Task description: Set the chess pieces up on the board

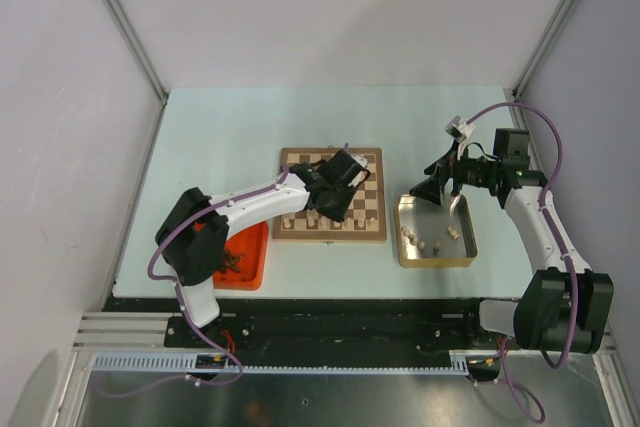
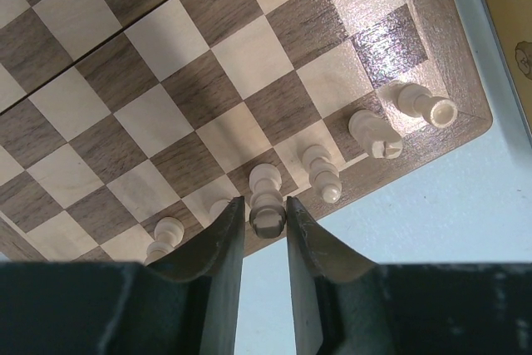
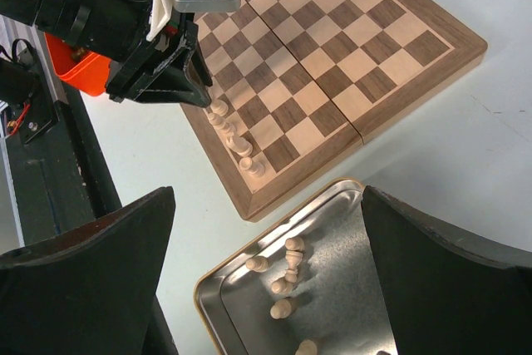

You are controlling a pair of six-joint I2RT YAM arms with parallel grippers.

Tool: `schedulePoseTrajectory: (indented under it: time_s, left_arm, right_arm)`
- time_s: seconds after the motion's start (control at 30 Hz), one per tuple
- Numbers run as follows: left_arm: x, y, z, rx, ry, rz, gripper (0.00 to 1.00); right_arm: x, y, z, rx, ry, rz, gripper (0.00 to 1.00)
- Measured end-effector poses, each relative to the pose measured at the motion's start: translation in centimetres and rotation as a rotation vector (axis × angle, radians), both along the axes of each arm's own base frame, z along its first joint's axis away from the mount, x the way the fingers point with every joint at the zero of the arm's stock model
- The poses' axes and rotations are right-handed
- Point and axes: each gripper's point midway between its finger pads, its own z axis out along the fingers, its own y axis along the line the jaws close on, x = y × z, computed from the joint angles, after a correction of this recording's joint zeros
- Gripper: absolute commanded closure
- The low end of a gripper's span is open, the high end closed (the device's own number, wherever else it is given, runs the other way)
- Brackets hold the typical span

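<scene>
At the lower left of the overhead view, nearest the arm bases, a red tray sits on the pale table. It lies right beside the left arm's base, with small dark pieces heaped in it. At the lower right of centre lies a gold tin. It holds a handful of loose pale chessmen, several of them on their sides. The right gripper hangs above the tin with its fingers spread wide and nothing between them.

Just beyond the tray and tin, in the middle of the frame, the chessboard lies flat, near the tin but not touching it. A row of upright pale chessmen stands along its near edge, running to the corner closest to the tin.

The left gripper is down over this row. In the left wrist view its two dark fingers stand a narrow way apart on either side of one pale piece. That piece stands on an edge square, with others to its lower left and three more running to the upper right, the last on the corner square. The fingertips sit right at the piece's head, and it cannot be told whether they press on it or just clear it.
</scene>
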Motion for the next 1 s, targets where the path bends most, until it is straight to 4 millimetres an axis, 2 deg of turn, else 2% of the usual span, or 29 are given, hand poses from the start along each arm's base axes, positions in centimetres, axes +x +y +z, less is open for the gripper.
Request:
schedulePoseTrajectory:
  time_s: [0.43,0.7,1.0]
  left_arm:
    - [0.01,0.06,0.14,0.0,-0.003,0.001,0.74]
    - [0.01,0.04,0.76,-0.012,-0.013,0.001,0.74]
    - [-0.26,0.34,0.44,-0.004,-0.005,0.0,0.73]
  right_arm:
    - [0.02,-0.01,0.11,-0.001,0.0,0.001,0.01]
    - [0.08,-0.01,0.1,-0.001,0.004,0.001,0.0]
    - [0.08,-0.04,-0.08,-0.003,0.013,-0.001,0.0]
